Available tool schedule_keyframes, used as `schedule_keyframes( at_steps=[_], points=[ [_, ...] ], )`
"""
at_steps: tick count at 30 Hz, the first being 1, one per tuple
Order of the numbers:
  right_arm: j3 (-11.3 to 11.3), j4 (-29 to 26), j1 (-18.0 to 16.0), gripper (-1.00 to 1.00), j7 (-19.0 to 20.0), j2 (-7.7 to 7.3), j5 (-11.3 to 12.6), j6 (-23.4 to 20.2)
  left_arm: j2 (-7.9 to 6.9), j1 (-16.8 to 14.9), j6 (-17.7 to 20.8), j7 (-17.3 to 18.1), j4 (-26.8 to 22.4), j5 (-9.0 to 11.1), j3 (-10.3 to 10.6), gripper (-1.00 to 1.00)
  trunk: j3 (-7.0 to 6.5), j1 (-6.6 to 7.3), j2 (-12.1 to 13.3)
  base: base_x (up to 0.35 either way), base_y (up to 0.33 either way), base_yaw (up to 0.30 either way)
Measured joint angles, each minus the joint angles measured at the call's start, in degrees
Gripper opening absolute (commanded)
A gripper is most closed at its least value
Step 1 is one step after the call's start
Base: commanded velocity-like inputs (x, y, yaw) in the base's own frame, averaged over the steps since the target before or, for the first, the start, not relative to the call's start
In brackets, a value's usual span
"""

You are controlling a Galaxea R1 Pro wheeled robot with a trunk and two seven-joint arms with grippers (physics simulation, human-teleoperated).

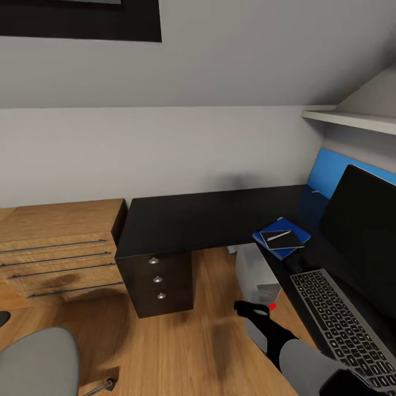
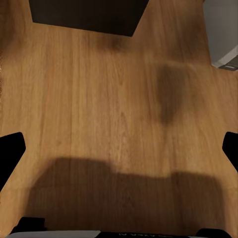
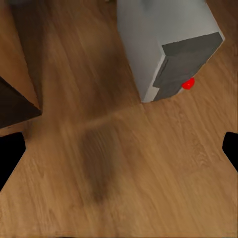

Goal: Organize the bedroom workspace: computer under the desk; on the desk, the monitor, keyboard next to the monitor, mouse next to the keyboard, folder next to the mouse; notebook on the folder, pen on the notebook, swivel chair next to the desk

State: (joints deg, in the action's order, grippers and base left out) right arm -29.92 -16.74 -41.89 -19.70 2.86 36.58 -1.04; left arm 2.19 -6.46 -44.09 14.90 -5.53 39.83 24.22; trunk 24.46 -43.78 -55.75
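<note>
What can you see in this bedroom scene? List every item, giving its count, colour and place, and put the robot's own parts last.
desk: one, glossy black L-shaped top, against the wall.
drawers: three, dark with silver knobs, under the desk.
monitor: one, black, on the desk's right wing.
keyboard: one, dark grey, in front of the monitor.
folder: one, blue, on the desk corner.
notebook: one, dark, on the folder.
pen: one, light, on the notebook.
computer: one, light grey, on the floor under the desk.
wooden chest: one, light wood, left of the desk.
swivel chair: one, grey, near left.
right gripper: black, above the floor, open.
</note>
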Motion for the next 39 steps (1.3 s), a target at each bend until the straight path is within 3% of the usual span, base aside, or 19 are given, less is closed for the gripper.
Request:
schedule_keyframes(
  at_steps=[5, 10, 18, 20, 21, 25, 30, 32, 36, 39],
  points=[
    [-0.5, 6.7, 0.2, 1.0, 4.5, 2.3, -4.0, 5.7, -0.04, 0.0, 0.1, -0.2, 0.0, 0.2, 0.0, 1.0, 0.9, -1.1, -2.0, 0.0, 0.0, 0.0],
    [-0.6, 12.1, 0.2, 1.0, 5.6, 3.88, -6.9, 11.6, -0.08, 0.0, 0.2, -0.8, 0.0, 0.5, -0.1, 1.0, 1.8, -2.2, -4.0, 0.0, 0.0, 0.0],
    [-0.4, 16.3, 1.8, 1.0, 5.9, 4.59, -8.1, 16.6, 0.29, 0.0, 3.2, -9.7, -1.9, 2.1, 0.1, 1.0, 3.23, -3.96, -7.2, 0.0, 0.0, 0.0],
    [-0.5, 16.5, 2.3, 1.0, 5.8, 4.66, -8.1, 17.1, 0.26, 0.0, 6.0, -10.8, -3.9, 2.1, 0.0, 1.0, 3.59, -4.4, -8.0, 0.0, 0.0, 0.0],
    [-0.4, 16.6, 3.6, 1.0, 5.8, 4.74, -8.1, 18.4, 0.23, 0.0, 10.4, -11.5, -7.1, 2.1, 0.0, 1.0, 3.78, -4.62, -8.4, 0.0, 0.0, 0.0],
    [-0.5, 16.6, 5.9, 1.0, 5.6, 4.87, -8.2, 21.4, 0.33, 0.0, 17.4, -12.9, -12.4, 1.9, -0.1, 1.0, 4.49, -5.49, -10.0, 0.0, 0.0, 0.0],
    [-0.6, 16.7, 7.3, 1.0, 5.5, 5.01, -8.4, 23.0, 0.32, -0.1, 26.3, -19.4, -19.2, 1.5, -0.3, 1.0, 5.39, -6.59, -12.0, 0.0, 0.0, 0.0],
    [-0.5, 16.7, 8.1, 1.0, 5.6, 4.94, -8.5, 23.3, 0.35, -0.5, 30.1, -22.4, -22.4, 0.2, -0.3, 1.0, 5.75, -7.03, -12.8, 0.0, 0.0, 0.0],
    [-0.5, 16.7, 8.9, 1.0, 5.8, 4.84, -9.1, 23.6, 0.36, -1.2, 34.2, -24.1, -26.4, -1.0, -0.3, 1.0, 6.47, -7.91, -14.5, 0.0, 0.0, 0.0],
    [-0.5, 16.7, 9.4, 1.0, 5.8, 4.85, -9.3, 24.2, 0.15, -1.5, 34.6, -24.5, -27.5, -1.3, -0.3, 1.0, 7.01, -8.57, -15.7, 0.0, 0.0, 0.0]
  ],
)
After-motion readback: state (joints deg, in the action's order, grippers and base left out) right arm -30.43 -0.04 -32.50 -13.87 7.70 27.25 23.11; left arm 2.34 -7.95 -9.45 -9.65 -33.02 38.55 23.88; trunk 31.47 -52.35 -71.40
